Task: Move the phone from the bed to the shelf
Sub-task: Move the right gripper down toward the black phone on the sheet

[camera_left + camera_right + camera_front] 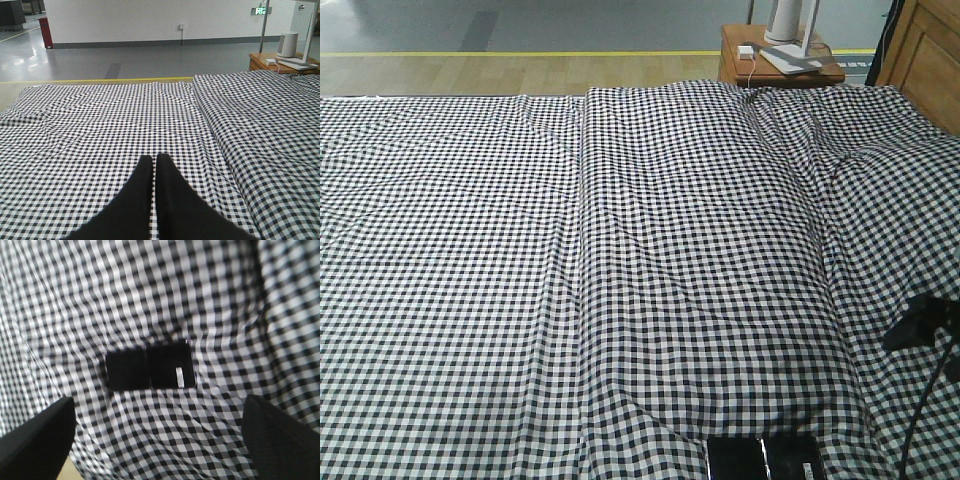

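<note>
The phone (150, 369) lies flat on the bed (210, 305), a thin black rectangle with a small white sticker near its right end. In the front view the phone (765, 458) sits at the bottom edge, right of centre, on the checked bed (520, 250). My right gripper (157, 407) hovers above the sheet just short of the phone, open, its fingers (35, 440) wide apart with nothing between them. My left gripper (152, 159) is shut and empty, held well above the bed (100, 125). The shelf is out of view.
A small brown side table (780, 55) with a white device stands beyond the bed's far right corner, also in the left wrist view as the side table (280, 62). A wooden cabinet (930, 60) is at the far right. My right arm (920, 320) shows at the right edge.
</note>
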Available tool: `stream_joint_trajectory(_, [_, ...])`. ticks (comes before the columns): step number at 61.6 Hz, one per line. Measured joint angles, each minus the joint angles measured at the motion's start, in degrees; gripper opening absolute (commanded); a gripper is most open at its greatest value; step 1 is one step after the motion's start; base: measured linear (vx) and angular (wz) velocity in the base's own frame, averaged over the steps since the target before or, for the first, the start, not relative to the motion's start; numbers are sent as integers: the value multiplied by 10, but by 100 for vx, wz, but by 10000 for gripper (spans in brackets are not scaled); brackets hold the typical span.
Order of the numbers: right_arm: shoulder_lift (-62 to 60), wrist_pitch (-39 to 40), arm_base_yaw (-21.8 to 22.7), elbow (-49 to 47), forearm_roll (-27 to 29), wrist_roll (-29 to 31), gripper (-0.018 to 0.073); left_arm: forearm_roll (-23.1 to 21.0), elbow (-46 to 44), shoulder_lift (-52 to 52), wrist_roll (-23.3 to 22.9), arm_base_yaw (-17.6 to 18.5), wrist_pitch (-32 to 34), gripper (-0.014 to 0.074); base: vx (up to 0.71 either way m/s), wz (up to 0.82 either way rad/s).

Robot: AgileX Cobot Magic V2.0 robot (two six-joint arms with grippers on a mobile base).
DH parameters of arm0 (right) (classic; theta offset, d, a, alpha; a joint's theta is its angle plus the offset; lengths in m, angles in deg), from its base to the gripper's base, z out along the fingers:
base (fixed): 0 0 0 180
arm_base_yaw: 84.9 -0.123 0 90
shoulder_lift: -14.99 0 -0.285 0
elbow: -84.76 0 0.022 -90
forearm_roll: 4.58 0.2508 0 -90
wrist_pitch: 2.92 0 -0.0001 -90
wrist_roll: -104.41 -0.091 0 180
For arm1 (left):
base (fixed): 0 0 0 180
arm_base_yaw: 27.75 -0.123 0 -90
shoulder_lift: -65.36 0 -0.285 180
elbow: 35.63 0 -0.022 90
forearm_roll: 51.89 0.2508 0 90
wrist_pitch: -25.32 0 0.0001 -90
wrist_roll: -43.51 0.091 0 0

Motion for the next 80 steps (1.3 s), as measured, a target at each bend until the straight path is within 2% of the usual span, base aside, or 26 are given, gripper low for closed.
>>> stream_joint_trajectory(9, [104,-2,0,-33,7,30,622,0,0,0,0,0,0,1,0,0])
stream_joint_trajectory(23, [244,-47,0,-106,31,94,613,0,0,0,0,0,0,1,0,0])
stream_joint_trajectory(38, [363,-61,0,-157,57,133,599,0,0,0,0,0,0,1,0,0])
stream_joint_trajectory(67, [466,-86,0,-188,169,238,594,0,0,0,0,0,0,1,0,0])
stream_joint_trajectory(80, [484,-100,0,-189,189,268,594,0,0,0,0,0,0,1,0,0])
